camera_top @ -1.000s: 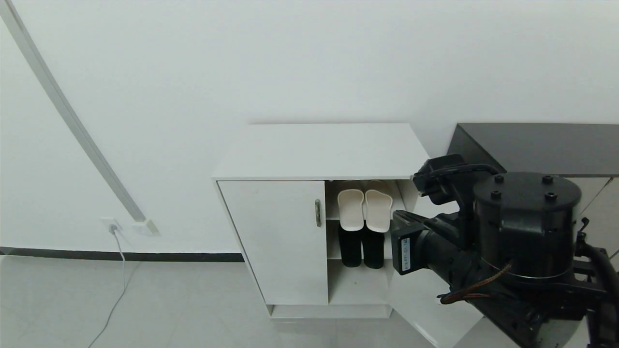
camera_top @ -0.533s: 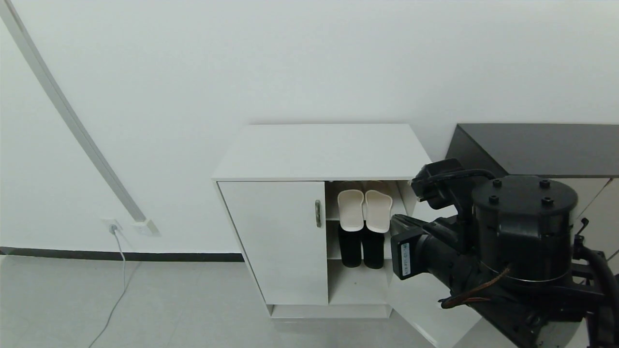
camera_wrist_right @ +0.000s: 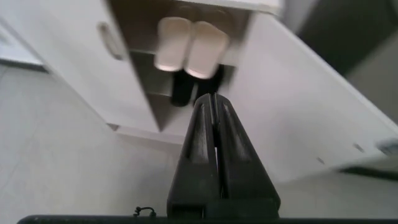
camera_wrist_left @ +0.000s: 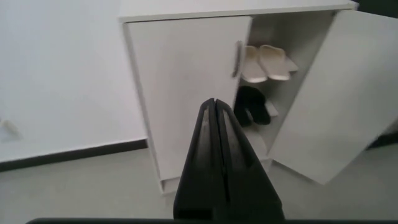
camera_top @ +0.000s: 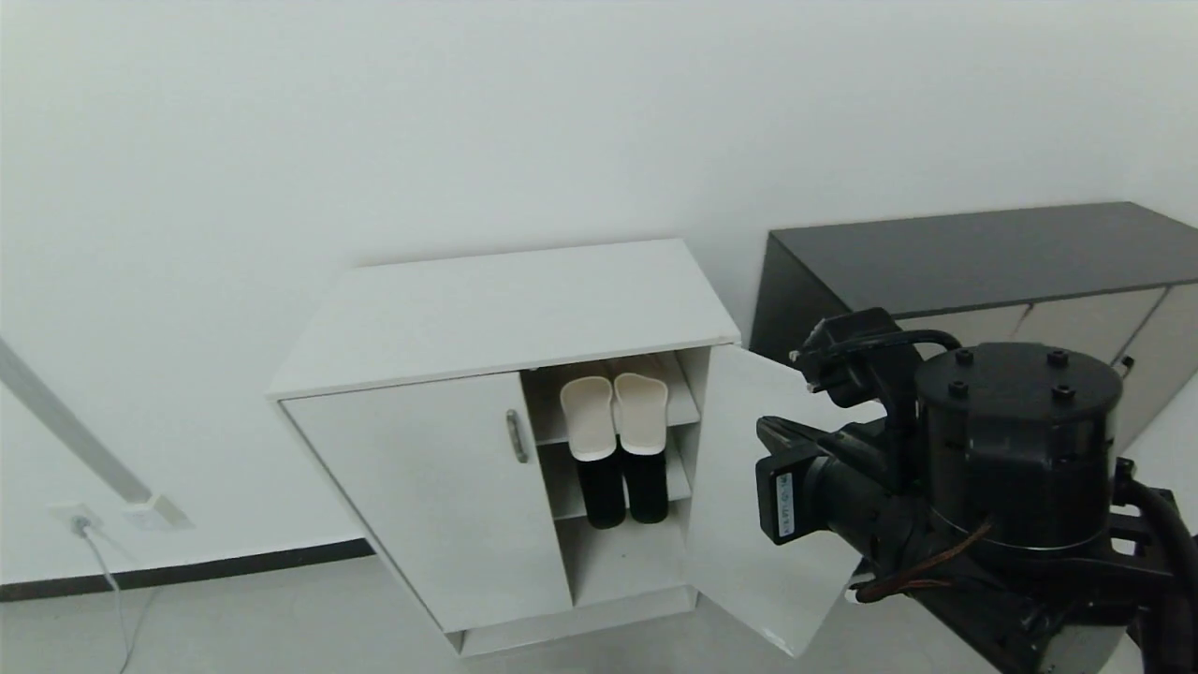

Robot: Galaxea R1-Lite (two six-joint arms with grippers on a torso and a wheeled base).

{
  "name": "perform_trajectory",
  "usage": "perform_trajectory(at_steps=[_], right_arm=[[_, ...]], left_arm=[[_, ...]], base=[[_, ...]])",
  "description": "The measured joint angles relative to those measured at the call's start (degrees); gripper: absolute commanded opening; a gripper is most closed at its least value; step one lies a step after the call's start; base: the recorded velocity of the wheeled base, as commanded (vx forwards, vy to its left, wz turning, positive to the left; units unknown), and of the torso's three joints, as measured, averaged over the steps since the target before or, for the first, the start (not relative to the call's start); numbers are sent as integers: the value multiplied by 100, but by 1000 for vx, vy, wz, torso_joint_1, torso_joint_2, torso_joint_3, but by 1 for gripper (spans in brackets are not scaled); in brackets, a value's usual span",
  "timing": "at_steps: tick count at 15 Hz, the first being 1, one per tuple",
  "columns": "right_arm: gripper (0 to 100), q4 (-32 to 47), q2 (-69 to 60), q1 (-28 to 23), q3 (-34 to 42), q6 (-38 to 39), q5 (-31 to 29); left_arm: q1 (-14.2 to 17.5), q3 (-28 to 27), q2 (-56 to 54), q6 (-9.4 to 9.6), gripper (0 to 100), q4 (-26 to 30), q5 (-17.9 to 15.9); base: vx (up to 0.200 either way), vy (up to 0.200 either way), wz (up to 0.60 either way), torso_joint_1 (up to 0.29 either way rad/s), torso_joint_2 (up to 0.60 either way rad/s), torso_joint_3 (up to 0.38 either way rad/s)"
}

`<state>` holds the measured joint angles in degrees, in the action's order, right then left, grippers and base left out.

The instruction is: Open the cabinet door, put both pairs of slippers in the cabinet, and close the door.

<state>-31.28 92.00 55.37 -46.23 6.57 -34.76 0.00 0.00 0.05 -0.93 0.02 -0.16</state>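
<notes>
Cabinet [camera_top: 505, 309] standing, right door [camera_top: 749, 487] hanging open – white slippers [camera_top: 613, 412] sitting on upper shelf, black slippers [camera_top: 625, 487] below. Left gripper [camera_wrist_left: 213, 104], right gripper [camera_wrist_right: 213, 101] – both pinching closed, empty.

Head cam: high, angled forward and down at the cabinet [camera_top: 505, 314], mid range. Left wrist cam: lower, facing the cabinet front past the left end effector [camera_wrist_left: 214, 106]. Right wrist cam: closest, aimed past the right end effector [camera_wrist_right: 214, 99] into the open compartment. All three share the white slippers [camera_top: 613, 417].
</notes>
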Motion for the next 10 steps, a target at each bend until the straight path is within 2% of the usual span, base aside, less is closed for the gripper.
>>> perform_trajectory(at_steps=[1, 8, 10], right_arm=[[0, -2, 0, -13, 0, 0, 0], [0, -84, 44, -135, 21, -6, -5], [0, -77, 46, -160, 34, -6, -9]], left_arm=[[0, 0, 0, -2, 0, -2, -2], [0, 0, 0, 0, 0, -2, -2], [0, 0, 0, -2, 0, -2, 0]], base=[[0, 0, -600, -7, 2, -2], [0, 0, 0, 0, 0, 0], [-200, 0, 0, 2, 2, 0]])
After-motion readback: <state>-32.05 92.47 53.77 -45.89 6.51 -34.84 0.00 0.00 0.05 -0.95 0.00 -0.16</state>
